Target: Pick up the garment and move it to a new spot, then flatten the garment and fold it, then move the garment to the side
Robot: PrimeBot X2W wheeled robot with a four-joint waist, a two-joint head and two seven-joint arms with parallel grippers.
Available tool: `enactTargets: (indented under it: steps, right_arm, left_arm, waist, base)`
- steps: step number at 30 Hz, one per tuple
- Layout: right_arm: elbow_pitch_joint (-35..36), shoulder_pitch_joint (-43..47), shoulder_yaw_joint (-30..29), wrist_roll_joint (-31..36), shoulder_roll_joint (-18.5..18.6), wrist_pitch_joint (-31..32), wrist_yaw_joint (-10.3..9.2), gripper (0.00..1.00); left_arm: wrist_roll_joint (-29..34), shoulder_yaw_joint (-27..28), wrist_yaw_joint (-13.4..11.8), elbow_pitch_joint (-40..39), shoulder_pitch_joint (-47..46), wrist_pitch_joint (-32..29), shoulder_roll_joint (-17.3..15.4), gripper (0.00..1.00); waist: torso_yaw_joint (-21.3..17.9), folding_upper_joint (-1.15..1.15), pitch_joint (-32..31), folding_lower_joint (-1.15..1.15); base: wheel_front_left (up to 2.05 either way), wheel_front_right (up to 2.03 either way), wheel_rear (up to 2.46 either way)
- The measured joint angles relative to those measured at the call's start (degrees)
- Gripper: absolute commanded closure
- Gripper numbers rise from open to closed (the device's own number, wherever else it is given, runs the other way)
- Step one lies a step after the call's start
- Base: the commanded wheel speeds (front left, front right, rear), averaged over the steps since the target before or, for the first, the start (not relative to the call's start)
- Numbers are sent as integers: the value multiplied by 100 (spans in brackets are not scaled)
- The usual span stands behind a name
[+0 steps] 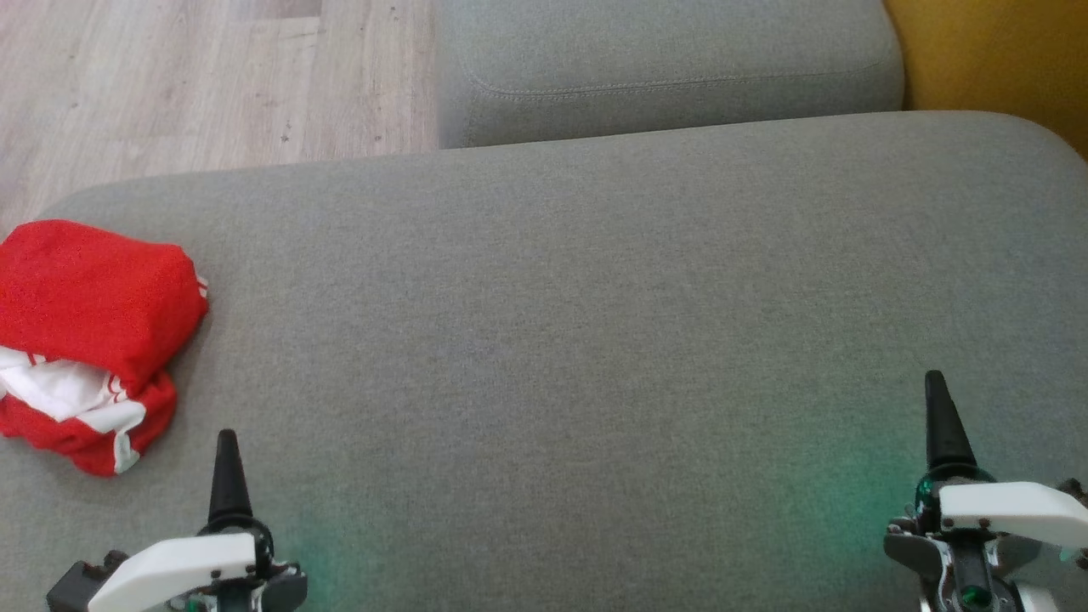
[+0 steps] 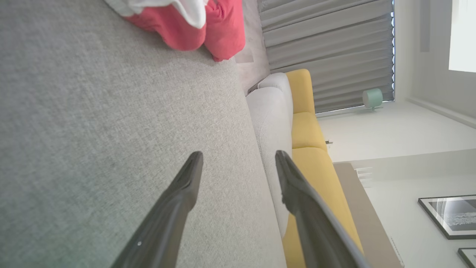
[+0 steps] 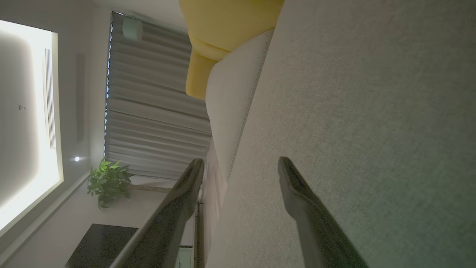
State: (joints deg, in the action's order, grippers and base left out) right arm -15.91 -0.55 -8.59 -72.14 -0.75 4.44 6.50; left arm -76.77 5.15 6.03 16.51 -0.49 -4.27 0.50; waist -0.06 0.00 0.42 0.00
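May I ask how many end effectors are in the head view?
2: the left end effector at lower left, near the red garment; the right end effector at lower right.

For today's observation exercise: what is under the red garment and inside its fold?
The red garment lies on the grey cushion. White fabric shows inside its fold; the rest of the inside is covered.

Grey fabric sofa cushion (image 1: 595,297), a bundled red-and-white garment (image 1: 85,331) at its far left edge
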Motion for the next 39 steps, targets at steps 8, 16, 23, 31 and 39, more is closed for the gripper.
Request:
enactTargets:
  steps: [8,16,23,31,39]
  right_arm:
    - [137,0,154,776,33,-175,1,0]
    - [230,-1,314,1591,105,-332,2,0]
    - [302,-1,434,2129,127,-471,2,0]
    - [379,0,531,2721,154,-604,3,0]
    - [424,0,652,3300,179,-766,4,0]
  left_arm:
    - [666,-123,-48,-35,-1,148,-23,0]
    - [1474,-234,-51,-100,-1,330,-68,0]
    - [2080,-343,-55,-180,0,464,-118,0]
    - [2693,-428,-55,-209,1,594,-176,0]
    - [3307,-548,-56,-214,2,756,-222,0]
  waist:
    - [-6,0,15,0]
    - [9,0,13,0]
    - [20,0,-13,0]
    - [24,0,-11,0]
    - [37,0,4,0]
  base:
    - [0,0,0]
    - [0,0,0]
    - [0,0,0]
    - [0,0,0]
    - [0,0,0]
